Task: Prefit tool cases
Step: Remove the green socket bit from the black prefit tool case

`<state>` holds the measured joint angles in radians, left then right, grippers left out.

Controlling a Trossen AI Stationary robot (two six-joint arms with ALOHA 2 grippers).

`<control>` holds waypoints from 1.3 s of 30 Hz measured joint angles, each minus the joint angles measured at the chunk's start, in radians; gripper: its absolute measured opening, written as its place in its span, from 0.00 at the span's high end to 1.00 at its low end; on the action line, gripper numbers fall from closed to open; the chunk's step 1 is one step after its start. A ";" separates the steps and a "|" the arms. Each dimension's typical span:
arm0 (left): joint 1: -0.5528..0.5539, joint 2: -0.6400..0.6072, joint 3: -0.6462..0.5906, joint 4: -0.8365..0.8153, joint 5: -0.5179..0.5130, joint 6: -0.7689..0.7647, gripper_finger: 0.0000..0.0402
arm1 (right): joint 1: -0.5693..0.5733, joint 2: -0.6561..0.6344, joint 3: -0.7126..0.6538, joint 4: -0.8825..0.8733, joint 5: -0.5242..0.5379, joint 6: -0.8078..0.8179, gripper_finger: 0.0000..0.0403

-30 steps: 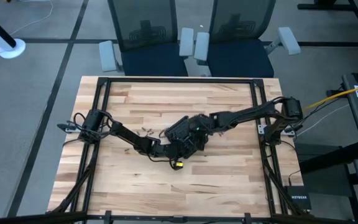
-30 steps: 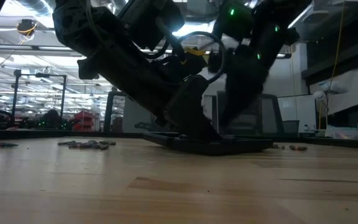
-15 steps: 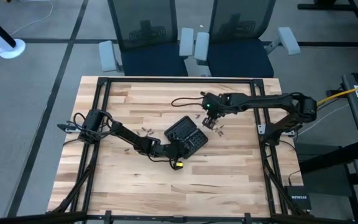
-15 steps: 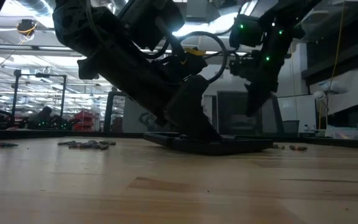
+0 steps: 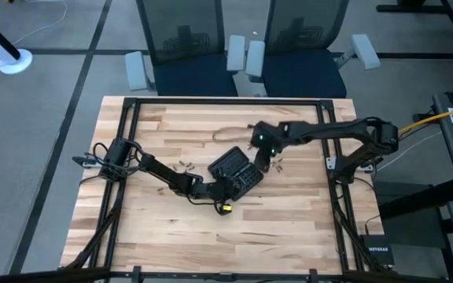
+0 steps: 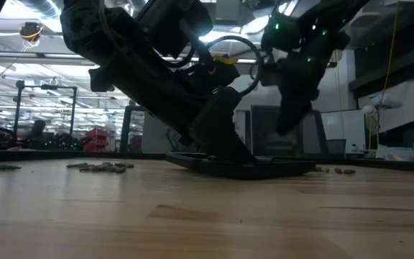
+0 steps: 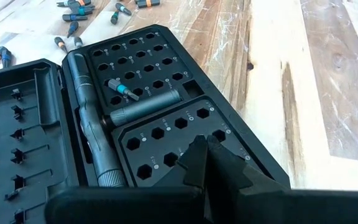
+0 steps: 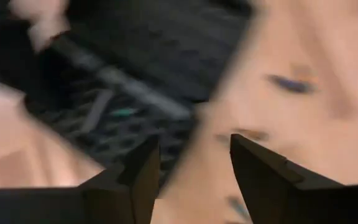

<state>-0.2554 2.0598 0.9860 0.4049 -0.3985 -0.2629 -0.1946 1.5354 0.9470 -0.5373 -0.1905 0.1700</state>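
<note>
Butcher-block table [image 5: 171,236], pale wood, black frame rails along its sides. Two grey-backed chairs [image 5: 242,43] at 12 o'clock, off the table. NETGEAR box [image 5: 377,253] past the rail at 4 o'clock. Low view: open hall behind, ceiling lights, red racks far off.

Case [image 5: 235,169] lies open and flat near table centre. Left wrist view: hex slots mostly unfilled, a driver handle [image 7: 98,149] in the middle channel, one blue-banded bit [image 7: 122,89] lying loose over the slots. Loose bits [image 5: 184,165] scattered at 9 o'clock of the case, more [image 5: 276,165] at 3 o'clock.

Left gripper [image 5: 220,189] at the case's 6 o'clock edge, fingers [image 7: 213,162] pressed together, tips down on the slotted half. Nothing held between them.

Right gripper [image 5: 263,157] just beside the case at 3 o'clock, over bare wood; fingers [image 8: 143,165] spread, nothing between.

Versus one second back: right gripper was on top of the case, now off it to 3 o'clock with jaws parted. Case and left arm unmoved.
</note>
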 joint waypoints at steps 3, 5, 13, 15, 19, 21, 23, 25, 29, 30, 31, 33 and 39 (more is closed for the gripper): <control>0.000 0.000 0.000 -0.001 0.001 0.000 1.00 | 0.101 0.011 0.000 0.061 0.034 -0.039 0.54; 0.000 0.000 0.000 -0.001 0.001 0.000 1.00 | 0.162 0.031 0.000 0.101 0.074 -0.042 0.56; 0.000 0.000 0.000 -0.001 0.001 0.000 1.00 | 0.296 0.121 0.000 0.168 0.281 -0.195 0.62; 0.000 0.000 0.000 -0.001 0.002 0.001 1.00 | 0.294 0.136 0.000 0.170 0.267 -0.252 0.62; 0.000 0.000 0.000 -0.001 0.002 0.000 1.00 | 0.271 0.155 -0.001 0.167 0.251 -0.357 0.62; 0.000 0.000 0.000 -0.001 0.002 -0.002 1.00 | 0.255 0.154 0.000 0.172 0.250 -0.400 0.62; 0.000 0.000 0.000 -0.001 0.002 -0.003 1.00 | 0.238 0.154 0.000 0.168 0.237 -0.435 0.62; 0.000 0.000 0.000 -0.001 0.002 -0.003 1.00 | 0.223 0.154 0.000 0.170 0.193 -0.456 0.62; 0.000 0.000 0.000 -0.001 0.002 -0.006 1.00 | 0.218 0.154 0.000 0.173 0.154 -0.526 0.62; 0.000 0.000 0.000 -0.001 0.002 -0.013 1.00 | 0.218 0.154 0.000 0.176 0.148 -0.543 0.62; 0.000 0.000 0.000 -0.001 0.002 -0.018 1.00 | 0.218 0.154 0.000 0.177 0.133 -0.555 0.62; 0.000 0.000 0.000 -0.001 0.002 -0.023 1.00 | 0.218 0.157 0.000 0.177 0.099 -0.574 0.62; 0.000 0.000 0.000 -0.002 0.003 -0.027 1.00 | 0.218 0.202 0.001 0.207 0.109 -0.594 0.62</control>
<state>-0.2554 2.0598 0.9863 0.4032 -0.3958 -0.2894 0.0238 1.7376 0.9483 -0.3306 -0.0818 -0.4240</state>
